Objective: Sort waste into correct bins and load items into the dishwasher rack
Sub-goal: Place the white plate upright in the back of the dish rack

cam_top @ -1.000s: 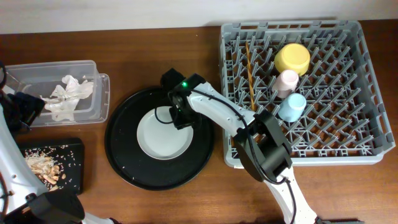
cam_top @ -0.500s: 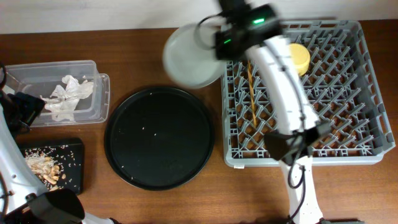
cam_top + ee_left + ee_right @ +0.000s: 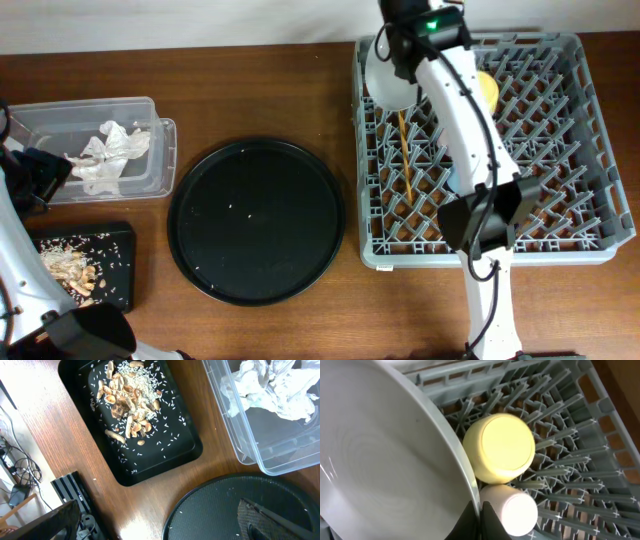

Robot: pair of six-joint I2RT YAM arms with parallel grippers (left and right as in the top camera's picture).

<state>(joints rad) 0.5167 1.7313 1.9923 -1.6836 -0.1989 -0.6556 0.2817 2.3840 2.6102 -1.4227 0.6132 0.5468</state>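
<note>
My right gripper (image 3: 400, 50) (image 3: 478, 519) is shut on the rim of the round grey-white plate (image 3: 385, 80) (image 3: 385, 460). It holds the plate tilted on edge over the far left corner of the grey dishwasher rack (image 3: 560, 200) (image 3: 580, 460). The yellow bowl (image 3: 488, 88) (image 3: 500, 447) and pink cup (image 3: 512, 510) stand upside down in the rack beside the plate. The chopsticks (image 3: 404, 150) lie in the rack. The light-blue cup is hidden behind the arm. My left gripper (image 3: 40, 175) (image 3: 155, 527) is open and empty at the far left. No shiny wrapper is in view.
The clear box (image 3: 150, 110) (image 3: 265, 455) holds white tissue (image 3: 105, 155) (image 3: 270, 385). The flat black tray (image 3: 120, 285) (image 3: 170, 455) holds food scraps (image 3: 65, 265) (image 3: 127, 402). The large round black tray (image 3: 255, 220) (image 3: 225, 510) lies mid-table with a few crumbs.
My right gripper has lifted the plate off the round black tray and carried it back and right to the rack's far left corner. The left arm has not moved.
</note>
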